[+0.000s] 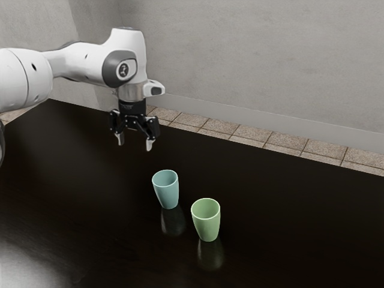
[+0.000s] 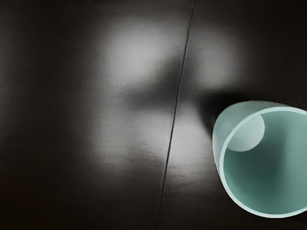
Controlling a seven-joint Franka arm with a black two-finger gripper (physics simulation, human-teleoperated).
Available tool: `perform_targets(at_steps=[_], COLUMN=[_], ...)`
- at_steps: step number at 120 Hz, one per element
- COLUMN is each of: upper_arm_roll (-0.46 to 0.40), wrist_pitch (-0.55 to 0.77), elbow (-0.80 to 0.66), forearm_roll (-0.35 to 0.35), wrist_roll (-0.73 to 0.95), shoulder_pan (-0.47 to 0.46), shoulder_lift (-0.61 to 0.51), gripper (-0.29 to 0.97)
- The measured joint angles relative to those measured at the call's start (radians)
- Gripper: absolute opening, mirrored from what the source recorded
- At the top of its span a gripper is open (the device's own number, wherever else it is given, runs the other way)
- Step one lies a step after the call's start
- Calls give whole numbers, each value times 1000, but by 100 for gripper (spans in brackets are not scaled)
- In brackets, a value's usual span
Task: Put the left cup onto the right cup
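Gripper [image 1: 134, 144] hung above the dark table [image 1: 66, 192], jaws apart, holding nothing. The exterior view recorded the teal cup [image 1: 165, 188] upright on the table, below the gripper toward that view's right, and the green cup [image 1: 206, 219] near it, not touching. The wrist view looked into the teal cup's hollow and recorded a thin seam [image 2: 175, 120] across the tabletop.

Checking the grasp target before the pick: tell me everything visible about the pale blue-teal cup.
The pale blue-teal handleless cup looks like smooth matte plastic, tapering from a wide round rim to a narrower base. It stands upright, mouth up and empty, on the glossy dark table, which mirrors it. Nothing else touches it: the pale green cup stands apart, toward the exterior view's right, and the open end effector hangs above, off toward the exterior view's left.
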Motion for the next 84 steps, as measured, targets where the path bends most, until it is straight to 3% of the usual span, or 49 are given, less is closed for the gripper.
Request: perform_targets(at_steps=[47,84], upper_arm_roll=[-4,-9], wrist_pitch=[144,230], elbow=[-13,-165], forearm_roll=[-10,-11], wrist_roll=[-9,-15], shoulder_pan=[-2,-16], shoulder_lift=[63,22], gripper=[68,68])
